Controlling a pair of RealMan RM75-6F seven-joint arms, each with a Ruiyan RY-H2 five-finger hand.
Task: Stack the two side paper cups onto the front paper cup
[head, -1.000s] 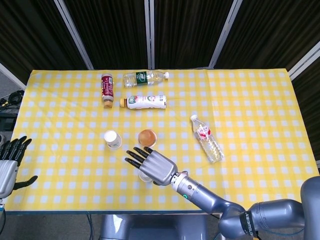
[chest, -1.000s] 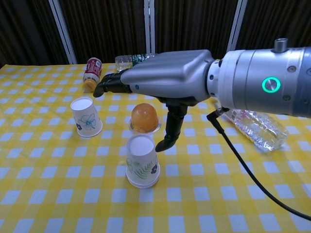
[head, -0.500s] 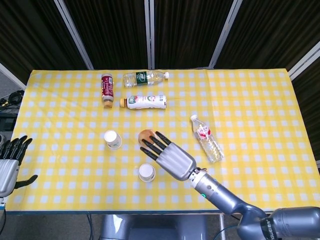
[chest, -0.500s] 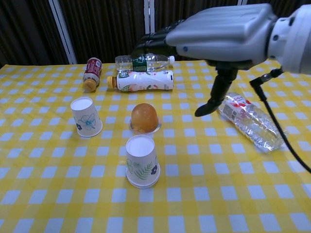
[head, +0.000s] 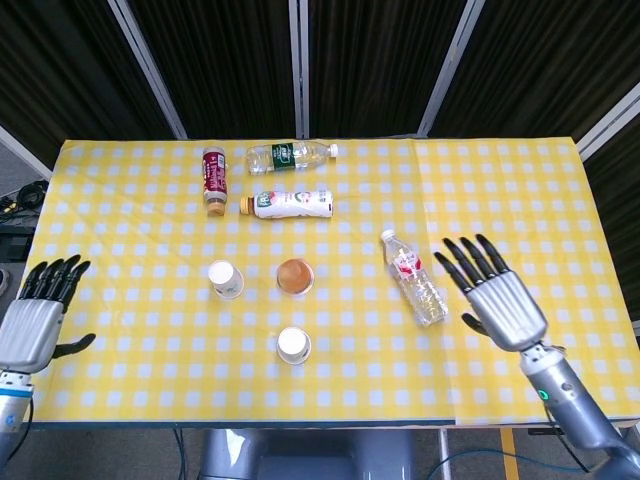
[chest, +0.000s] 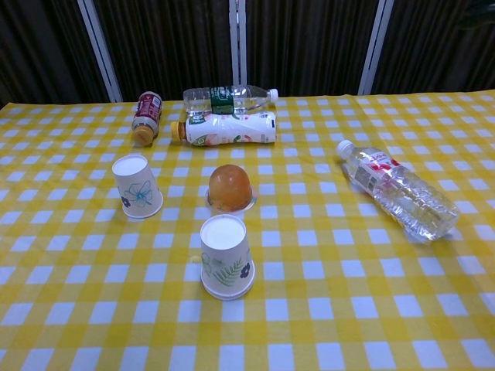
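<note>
Upside-down cups stand on the yellow checked table (head: 520, 190). The front paper cup (head: 293, 345) (chest: 225, 256) has a leaf print. The left paper cup (head: 225, 279) (chest: 138, 185) has a flower print. Behind the front one sits a round orange thing (head: 295, 277) (chest: 230, 188). My right hand (head: 495, 293) hovers at the table's right side, fingers spread, holding nothing, far from the cups. At the left edge, off the table, my left hand (head: 38, 318) is open too. Neither hand shows in the chest view.
A clear water bottle (head: 413, 277) (chest: 397, 191) lies right of the cups. At the back lie a white drink bottle (head: 287, 203) (chest: 230, 127), a green-labelled clear bottle (head: 290, 156) (chest: 229, 98) and a red-labelled bottle (head: 213, 178) (chest: 145, 115).
My right hand has swung away from above the front cup, past the orange thing, to the table's right side, leaving the chest view. The left hand has shifted slightly. The cups have not moved.
</note>
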